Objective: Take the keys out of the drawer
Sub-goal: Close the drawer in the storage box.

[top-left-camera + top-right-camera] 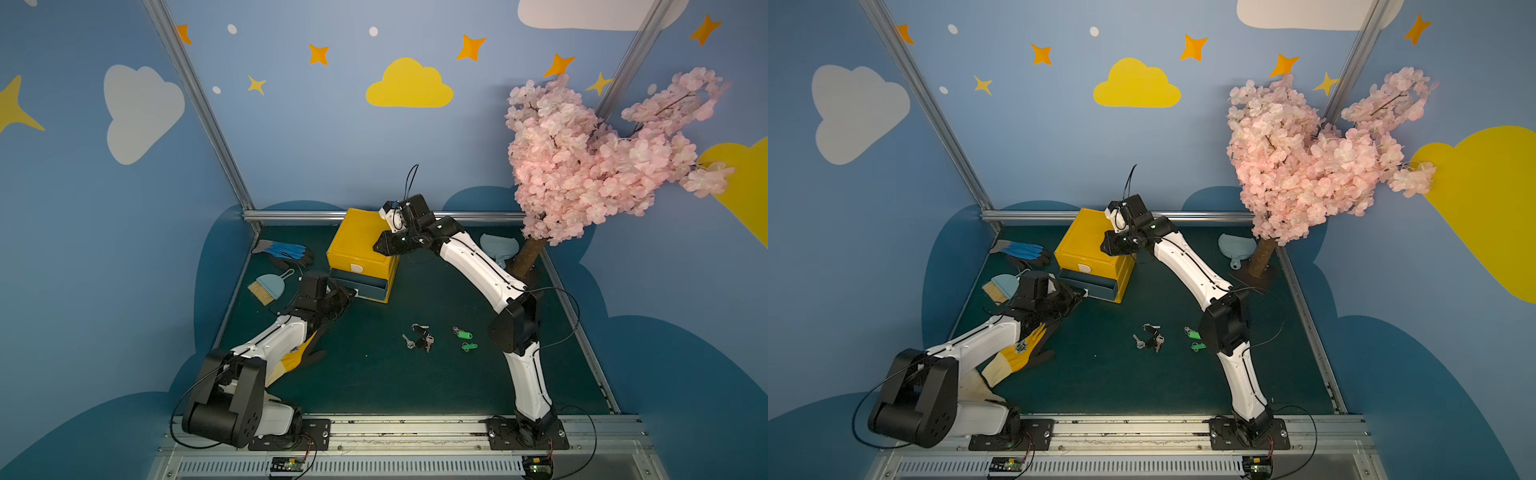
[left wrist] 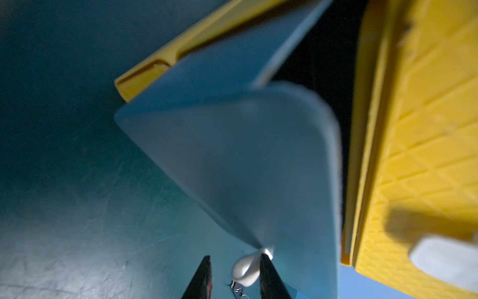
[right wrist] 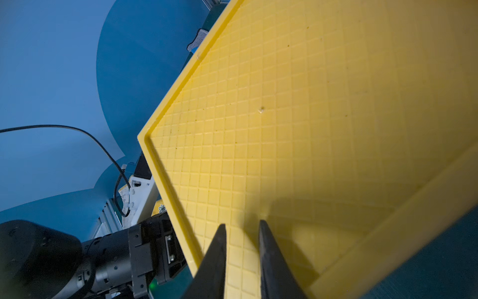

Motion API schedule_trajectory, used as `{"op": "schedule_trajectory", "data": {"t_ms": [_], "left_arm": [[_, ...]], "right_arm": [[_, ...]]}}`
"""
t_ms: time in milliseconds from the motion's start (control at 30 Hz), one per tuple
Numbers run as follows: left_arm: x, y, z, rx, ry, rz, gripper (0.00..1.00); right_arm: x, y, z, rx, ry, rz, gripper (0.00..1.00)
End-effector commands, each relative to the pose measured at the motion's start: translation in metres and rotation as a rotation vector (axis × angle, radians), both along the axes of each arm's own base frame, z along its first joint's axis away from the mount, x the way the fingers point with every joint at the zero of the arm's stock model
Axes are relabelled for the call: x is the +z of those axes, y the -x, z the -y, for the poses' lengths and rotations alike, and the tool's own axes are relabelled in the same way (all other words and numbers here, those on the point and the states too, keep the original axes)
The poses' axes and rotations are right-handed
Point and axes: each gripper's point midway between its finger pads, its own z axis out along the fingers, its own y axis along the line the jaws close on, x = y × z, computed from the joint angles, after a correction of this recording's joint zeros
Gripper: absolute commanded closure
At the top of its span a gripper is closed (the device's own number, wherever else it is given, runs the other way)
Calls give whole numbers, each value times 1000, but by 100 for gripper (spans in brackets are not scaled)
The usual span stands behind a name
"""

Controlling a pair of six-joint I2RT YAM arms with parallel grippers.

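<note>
A yellow box [image 1: 357,239] stands at the back of the green mat, and its blue lower drawer [image 1: 365,286] is pulled partly out. My left gripper [image 2: 235,256] is open around the drawer's white knob [image 2: 245,269]. The knob rests against one finger [image 2: 269,274] and stands clear of the other. My right gripper [image 3: 242,223] is narrowly open, with its tips on the box's gridded top [image 3: 310,116] and nothing between them. In both top views the keys lie on the mat in front of the box: a dark bunch [image 1: 419,337] and two with green tags [image 1: 463,333]. The drawer's inside is hidden.
A blue glove [image 1: 286,251] and a small brush with a pan [image 1: 266,286] lie left of the box. A yellow glove [image 1: 1021,353] lies under my left arm. A pale blue dustpan [image 1: 498,247] and a pink blossom tree [image 1: 582,166] stand at the back right.
</note>
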Motion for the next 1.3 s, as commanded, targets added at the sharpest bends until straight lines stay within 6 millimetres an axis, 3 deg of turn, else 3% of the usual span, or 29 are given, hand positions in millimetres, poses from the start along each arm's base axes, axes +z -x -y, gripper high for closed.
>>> {"op": "schedule_trajectory", "data": {"t_ms": [0, 267, 567, 867, 1100, 1267], "left_arm": [[9, -18, 4, -1, 19, 28, 68], [2, -37, 12, 14, 56, 16, 68], [-8, -30, 8, 51, 55, -9, 60], [-10, -38, 8, 77, 69, -12, 57], [10, -6, -34, 291, -23, 27, 55], [-6, 8, -37, 331, 30, 7, 54]], "right_arm": [[-20, 9, 12, 1, 59, -71, 76], [-29, 11, 15, 6, 61, -112, 75], [-37, 9, 18, -4, 58, -147, 76], [-34, 6, 20, -7, 57, -139, 76], [-30, 2, 18, -1, 48, -119, 76], [-33, 4, 22, 0, 65, -129, 77]]}}
